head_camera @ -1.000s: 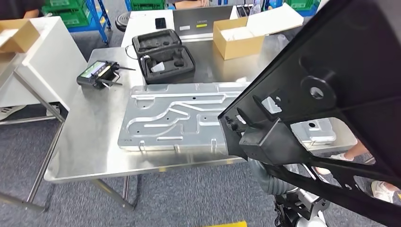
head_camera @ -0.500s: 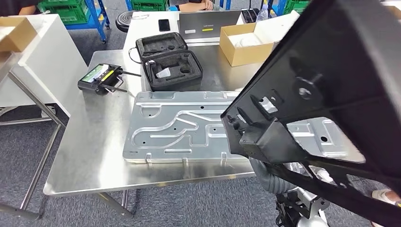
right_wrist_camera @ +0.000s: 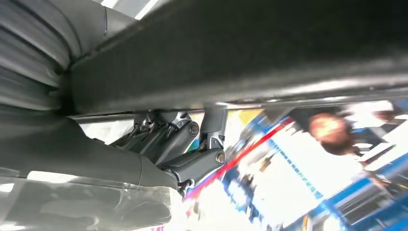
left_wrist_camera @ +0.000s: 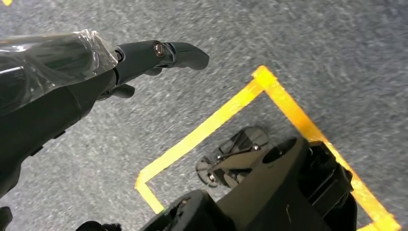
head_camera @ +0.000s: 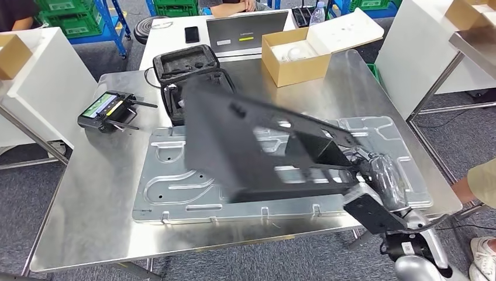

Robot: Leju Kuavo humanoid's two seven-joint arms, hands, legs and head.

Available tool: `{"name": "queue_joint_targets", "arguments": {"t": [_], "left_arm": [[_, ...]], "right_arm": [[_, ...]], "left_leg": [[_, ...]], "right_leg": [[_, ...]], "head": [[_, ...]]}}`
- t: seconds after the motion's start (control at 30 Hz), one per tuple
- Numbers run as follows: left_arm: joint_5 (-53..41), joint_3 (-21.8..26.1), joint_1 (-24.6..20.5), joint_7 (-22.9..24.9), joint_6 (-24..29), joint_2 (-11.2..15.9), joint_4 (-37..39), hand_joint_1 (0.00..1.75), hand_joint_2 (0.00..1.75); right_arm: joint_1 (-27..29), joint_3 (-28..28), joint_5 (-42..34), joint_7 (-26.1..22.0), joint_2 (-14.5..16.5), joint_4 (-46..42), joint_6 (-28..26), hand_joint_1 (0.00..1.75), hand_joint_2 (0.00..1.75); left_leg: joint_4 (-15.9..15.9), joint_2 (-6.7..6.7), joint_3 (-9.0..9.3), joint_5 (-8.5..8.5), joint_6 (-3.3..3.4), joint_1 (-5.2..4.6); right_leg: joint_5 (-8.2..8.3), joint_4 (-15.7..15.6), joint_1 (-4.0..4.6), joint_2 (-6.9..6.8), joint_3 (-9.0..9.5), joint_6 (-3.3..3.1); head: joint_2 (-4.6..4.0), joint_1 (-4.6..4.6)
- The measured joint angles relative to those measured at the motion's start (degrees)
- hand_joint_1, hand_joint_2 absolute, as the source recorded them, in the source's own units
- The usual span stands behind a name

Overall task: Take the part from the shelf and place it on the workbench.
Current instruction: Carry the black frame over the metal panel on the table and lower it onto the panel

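Note:
The part is a large flat black frame with cut-outs, blurred by motion. It lies low and tilted over the silver ribbed plate on the steel workbench. My right hand grips the part at its right end, above the plate's right side. In the right wrist view the dark fingers curl under the part's black edge. My left hand hangs over the grey floor with its fingers apart and nothing in it.
A remote controller lies at the bench's left. An open black case, a cardboard box and a laptop stand at the back. A person is at the right edge. Yellow tape marks the floor.
The part has swung down from close before the camera to low over the silver plate, still in my right hand. The camera has also shifted, showing more of the bench's right side.

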Motion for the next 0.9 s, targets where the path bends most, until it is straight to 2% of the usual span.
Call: {"name": "queue_joint_targets", "arguments": {"t": [0.03,0.07,0.1,0.13,0.17,0.23,0.3,0.37,0.43,0.47,0.5,0.53,0.6,0.63,0.67,0.77,0.83,0.9], "left_arm": [[-0.04,-0.03,-0.01,0.11,-0.23,-0.01,0.00,0.00,1.75],[-0.14,-0.08,0.04,0.28,-0.46,0.00,0.00,0.00,1.75],[-0.29,-0.16,0.09,0.49,-0.67,0.03,0.01,0.00,1.75],[-0.52,-0.28,0.13,0.66,-0.83,0.07,0.02,0.00,1.75],[-0.77,-0.43,0.15,0.79,-1.01,0.10,0.03,0.00,1.75],[-1.15,-0.73,0.13,0.91,-1.32,0.13,0.04,0.00,1.75],[-1.30,-0.98,0.10,0.95,-1.49,0.02,0.03,0.00,1.75],[-1.38,-1.15,0.09,0.96,-1.52,-0.11,0.02,0.00,1.75],[-1.48,-1.28,0.09,0.96,-1.53,-0.16,0.02,0.00,1.75],[-1.53,-1.38,0.09,0.96,-1.54,-0.19,0.02,0.00,1.75],[-1.59,-1.46,0.09,0.96,-1.55,-0.21,0.02,0.00,1.75],[-1.66,-1.54,0.09,0.96,-1.57,-0.21,0.02,0.00,1.75],[-1.81,-1.71,0.07,0.98,-1.66,-0.18,0.03,0.00,1.75],[-1.93,-1.84,0.04,1.02,-1.69,-0.15,0.03,0.00,1.75],[-2.08,-1.98,0.01,1.07,-1.73,-0.13,0.04,0.00,1.75],[-2.47,-2.37,-0.08,1.17,-1.88,-0.08,0.04,0.00,1.75],[-2.32,-2.50,-0.15,1.08,-1.79,-0.04,0.04,0.00,0.87],[-1.94,-2.54,-0.19,0.75,-1.53,-0.03,0.04,0.00,0.00]], "right_arm": [[0.40,-1.16,3.80,2.44,-1.07,0.57,1.53,1.75,1.75],[0.83,-2.39,7.72,4.89,-2.24,1.20,3.27,1.75,1.75],[1.19,-3.54,11.30,7.09,-3.29,1.88,5.02,1.75,1.75],[1.49,-4.50,14.32,8.91,-4.24,2.59,6.71,1.75,1.75],[1.87,-5.35,16.94,10.35,-5.15,3.42,8.44,1.75,1.75],[2.73,-6.66,20.27,12.07,-6.82,5.18,11.28,1.75,1.75],[3.57,-7.91,21.76,12.79,-8.39,6.89,12.90,1.75,1.75],[3.99,-9.23,22.39,13.13,-9.51,8.50,13.65,1.75,1.75],[4.45,-10.22,23.02,13.53,-10.11,10.06,14.43,1.75,1.75],[4.82,-10.51,23.37,13.78,-10.36,10.75,14.90,1.75,1.75],[5.20,-10.77,23.70,13.97,-10.65,11.46,15.35,1.75,1.75],[5.51,-11.03,23.97,14.11,-10.98,12.07,15.74,1.75,1.75],[5.74,-11.67,24.16,14.19,-11.53,13.23,16.20,0.87,0.87],[5.79,-12.01,24.00,14.16,-11.76,13.75,16.30,0.44,0.44],[5.87,-12.32,23.77,14.07,-11.91,14.27,16.35,0.00,0.00],[6.27,-12.90,23.30,13.68,-12.18,15.48,16.41,0.00,0.00],[6.34,-13.36,23.33,13.50,-12.43,15.88,16.40,0.00,0.00],[6.41,-13.71,23.40,13.39,-12.66,16.15,16.38,0.00,0.00]], "left_leg": [[-2.82,0.00,0.73,2.13,0.36,-0.10],[-7.01,0.03,2.04,4.97,0.94,-0.30],[-10.83,0.07,3.27,6.96,1.54,-0.55],[-13.88,0.08,4.20,8.07,1.96,-0.79],[-15.64,0.09,4.71,8.56,2.25,-1.00],[-16.59,-0.01,5.04,8.47,2.42,-1.18],[-17.43,-0.06,5.74,9.10,2.76,-0.88],[-18.28,0.05,6.56,9.36,3.08,-0.49],[-18.43,0.15,6.92,9.11,3.25,-0.36],[-18.42,0.14,7.08,8.92,3.25,-0.27],[-18.41,0.10,7.28,8.70,3.14,-0.15],[-18.37,0.04,7.58,8.44,2.95,0.02],[-18.21,-0.07,8.25,7.73,2.26,0.20],[-18.09,-0.11,8.48,7.35,1.86,0.15],[-18.04,-0.13,8.59,7.07,1.54,0.01],[-18.06,-0.12,8.70,6.67,1.07,-0.07],[-15.66,-0.01,7.76,5.16,0.62,0.10],[-8.37,0.09,4.25,1.76,0.24,0.15]], "right_leg": [[-0.30,-0.01,0.10,0.06,0.49,0.02],[-0.59,-0.04,0.18,0.11,0.93,0.08],[-0.80,-0.08,0.30,0.13,1.27,0.17],[-0.96,-0.12,0.34,0.15,1.35,0.33],[-1.08,-0.17,0.31,0.15,1.32,0.59],[-1.20,-0.35,0.20,0.13,1.20,1.30],[-1.81,0.23,0.02,0.14,1.15,1.93],[-4.23,4.88,-0.11,0.18,-1.01,2.53],[-7.10,12.49,-0.30,0.17,-5.29,3.20],[-7.41,14.89,-0.50,0.17,-6.92,3.50],[-6.65,15.28,-0.71,0.16,-7.60,3.79],[-4.79,13.26,-0.94,0.14,-7.05,4.10],[-0.30,5.02,-1.43,0.08,-3.53,4.80],[1.08,1.60,-1.54,0.20,-1.99,4.75],[1.61,-0.39,-1.58,0.32,-1.09,4.49],[1.27,-0.92,-1.40,0.55,-0.93,2.91],[1.11,-0.97,-1.41,0.48,-0.69,2.11],[0.90,-0.99,-1.40,0.46,-0.41,1.59]], "head": [[0.00,0.00],[0.00,0.00],[0.00,0.02],[0.00,0.03],[0.00,0.05],[0.00,0.04],[0.01,0.09],[0.01,0.25],[0.00,0.35],[0.00,0.36],[0.00,0.36],[0.00,0.36],[0.00,0.37],[0.00,0.36],[0.00,0.33],[0.01,0.26],[0.01,0.24],[0.00,0.22]]}}
